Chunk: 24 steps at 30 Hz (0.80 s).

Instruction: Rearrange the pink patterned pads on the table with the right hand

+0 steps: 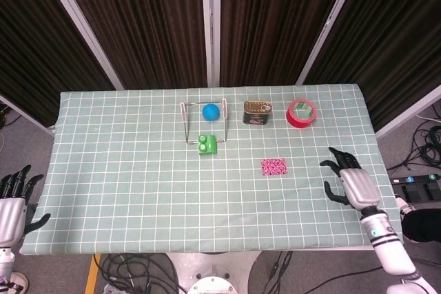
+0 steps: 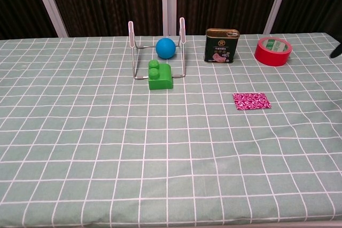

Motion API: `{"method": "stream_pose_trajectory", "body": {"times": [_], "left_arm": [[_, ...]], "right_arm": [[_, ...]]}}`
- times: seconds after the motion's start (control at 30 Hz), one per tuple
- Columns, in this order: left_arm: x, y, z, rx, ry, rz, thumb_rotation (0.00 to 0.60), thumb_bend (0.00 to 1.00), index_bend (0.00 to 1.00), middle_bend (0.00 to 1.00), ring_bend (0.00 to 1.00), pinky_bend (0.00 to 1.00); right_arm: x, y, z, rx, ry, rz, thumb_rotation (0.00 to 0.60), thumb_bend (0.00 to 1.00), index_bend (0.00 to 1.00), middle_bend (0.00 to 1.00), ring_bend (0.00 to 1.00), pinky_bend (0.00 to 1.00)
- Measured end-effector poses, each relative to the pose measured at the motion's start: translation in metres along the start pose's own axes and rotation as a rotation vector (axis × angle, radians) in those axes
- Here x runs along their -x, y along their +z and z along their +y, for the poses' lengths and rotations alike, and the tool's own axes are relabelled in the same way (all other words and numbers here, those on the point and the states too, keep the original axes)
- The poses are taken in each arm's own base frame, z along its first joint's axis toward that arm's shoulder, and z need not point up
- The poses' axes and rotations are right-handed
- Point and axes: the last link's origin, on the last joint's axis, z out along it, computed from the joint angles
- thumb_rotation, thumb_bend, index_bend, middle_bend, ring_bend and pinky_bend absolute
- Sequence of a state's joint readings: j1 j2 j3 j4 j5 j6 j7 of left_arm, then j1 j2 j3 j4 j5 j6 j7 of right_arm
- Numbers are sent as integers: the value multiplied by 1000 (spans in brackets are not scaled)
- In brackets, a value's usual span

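One pink patterned pad (image 1: 273, 166) lies flat on the green checked cloth, right of centre; the chest view shows the pad (image 2: 251, 101) too. My right hand (image 1: 353, 182) hovers over the table's right part, to the right of the pad and apart from it, fingers spread and holding nothing. In the chest view only a dark fingertip (image 2: 336, 52) shows at the right edge. My left hand (image 1: 12, 203) stays off the table's front-left corner, fingers apart and empty.
A wire rack (image 1: 204, 123) at the back centre holds a blue ball (image 1: 211, 111), with a green block (image 1: 207, 144) just in front. A green tin (image 1: 257, 112) and a red tape roll (image 1: 302, 113) stand at the back right.
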State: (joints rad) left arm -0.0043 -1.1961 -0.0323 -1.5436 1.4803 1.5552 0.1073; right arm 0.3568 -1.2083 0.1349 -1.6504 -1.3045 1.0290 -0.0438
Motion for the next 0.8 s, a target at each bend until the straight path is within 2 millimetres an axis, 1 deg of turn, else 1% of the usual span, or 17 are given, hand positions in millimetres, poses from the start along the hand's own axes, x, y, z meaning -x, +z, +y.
{"method": "stream_pose_trajectory", "body": {"times": [0.2, 0.3, 0.5, 0.6, 0.8], "left_arm": [[1, -3, -4, -9, -1, -8, 600, 38, 251, 150, 115, 127], [3, -4, -4, -10, 0, -20, 600, 37, 250, 150, 116, 128], [3, -3, -1, -19, -5, -23, 600, 37, 251, 150, 116, 127], [2, -2, -1, -21, -6, -23, 600, 37, 251, 150, 116, 128], [2, -2, 0, -19, -9, -21, 600, 38, 250, 150, 116, 128]], "right_arm": [[24, 50, -31, -19, -16, -98, 430, 488, 288, 0, 0, 0], [35, 68, -40, -14, -29, -131, 422, 488, 289, 0, 0, 0], [60, 90, -46, 13, -48, -181, 419, 488, 287, 0, 0, 0], [69, 98, -47, 22, -57, -187, 416, 488, 288, 0, 0, 0], [77, 112, -47, 33, -69, -203, 411, 484, 289, 0, 0, 0]]}}
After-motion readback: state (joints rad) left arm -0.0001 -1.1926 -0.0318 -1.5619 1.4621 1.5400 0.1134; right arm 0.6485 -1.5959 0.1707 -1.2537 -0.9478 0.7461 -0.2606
